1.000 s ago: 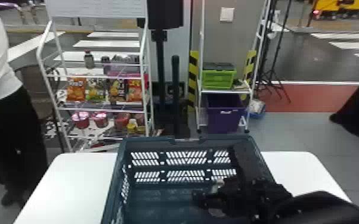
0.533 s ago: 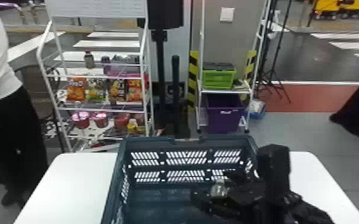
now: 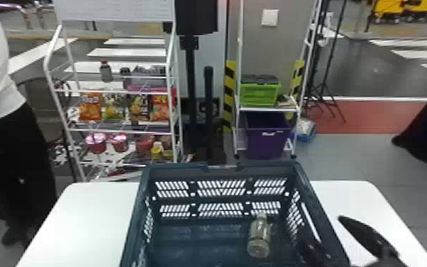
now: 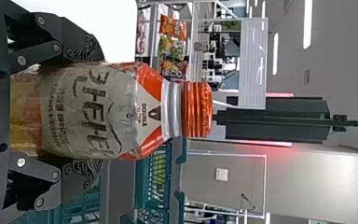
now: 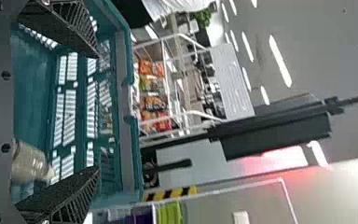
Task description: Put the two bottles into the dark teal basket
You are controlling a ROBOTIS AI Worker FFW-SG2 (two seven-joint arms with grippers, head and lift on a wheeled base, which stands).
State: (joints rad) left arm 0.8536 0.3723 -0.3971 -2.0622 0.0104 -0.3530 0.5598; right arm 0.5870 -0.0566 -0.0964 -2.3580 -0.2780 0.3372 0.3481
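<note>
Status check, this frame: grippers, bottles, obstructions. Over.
Left gripper shut on orange-capped bottle. Right gripper open, empty, at basket's right side, possibly in the way. Clear bottle inside basket.

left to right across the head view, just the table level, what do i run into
left end of the white table → left wall of the dark teal basket → bottle inside the basket → right gripper

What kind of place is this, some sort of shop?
Probably an indoor demo or test area, rather than a real shop: snack bags sit on a rack, zebra-crossing stripes mark the floor behind, and strip lights shine overhead.
</note>
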